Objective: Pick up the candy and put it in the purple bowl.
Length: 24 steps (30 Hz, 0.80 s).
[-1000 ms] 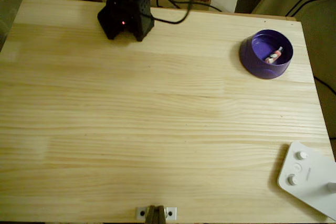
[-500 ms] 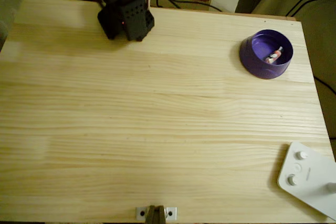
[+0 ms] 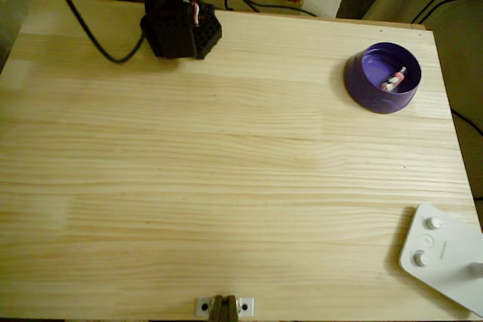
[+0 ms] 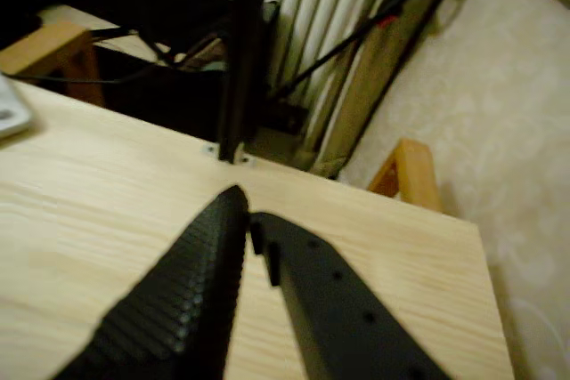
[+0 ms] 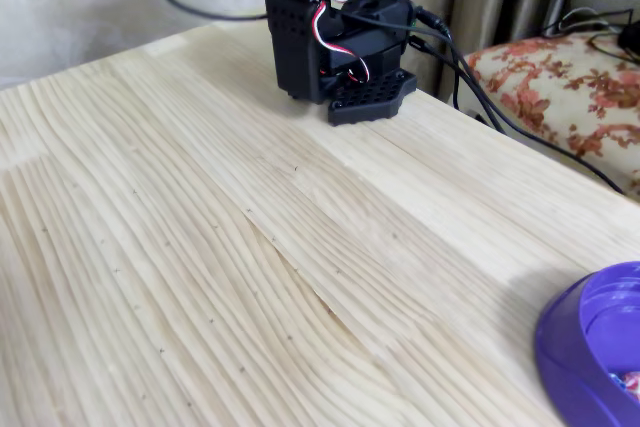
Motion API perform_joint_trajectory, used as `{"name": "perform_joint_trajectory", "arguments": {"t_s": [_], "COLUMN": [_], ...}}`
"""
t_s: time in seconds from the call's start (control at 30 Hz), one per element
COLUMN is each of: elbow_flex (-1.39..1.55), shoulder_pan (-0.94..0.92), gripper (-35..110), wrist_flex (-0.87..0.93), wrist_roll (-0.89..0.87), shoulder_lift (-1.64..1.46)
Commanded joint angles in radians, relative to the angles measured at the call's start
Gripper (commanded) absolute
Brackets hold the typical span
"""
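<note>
The candy (image 3: pixel 393 80) lies in the purple bowl (image 3: pixel 361 83) (placing looks done); fingers (image 4: pixel 247 220) closed, empty; only parking remains.

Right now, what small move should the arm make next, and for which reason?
Probably none beyond settling at rest. The candy already lies inside the purple bowl, and the gripper shows shut and empty in the wrist view, away from the bowl. The pictures show no further candy on the table, so the task looks done.
</note>
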State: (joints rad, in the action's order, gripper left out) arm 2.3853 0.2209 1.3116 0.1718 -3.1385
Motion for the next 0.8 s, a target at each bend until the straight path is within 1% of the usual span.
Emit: {"name": "perform_joint_trajectory", "arguments": {"t_s": [0.0, 0.17, 0.33, 0.5, 0.6, 0.77], "elbow_flex": [0.121, 0.314, 0.485, 0.584, 0.646, 0.71], "shoulder_pan": [-0.035, -0.091, -0.072, -0.067, -0.086, -0.109], "gripper": [0, 0, 0, 0, 0, 0], "wrist_flex": [-0.078, -0.212, -0.215, -0.235, -0.278, -0.284], "wrist_roll": [0.003, 0.003, 0.006, 0.005, 0.005, -0.048], "shoulder_lift": [-0.072, -0.107, -0.236, -0.31, -0.314, -0.314]}}
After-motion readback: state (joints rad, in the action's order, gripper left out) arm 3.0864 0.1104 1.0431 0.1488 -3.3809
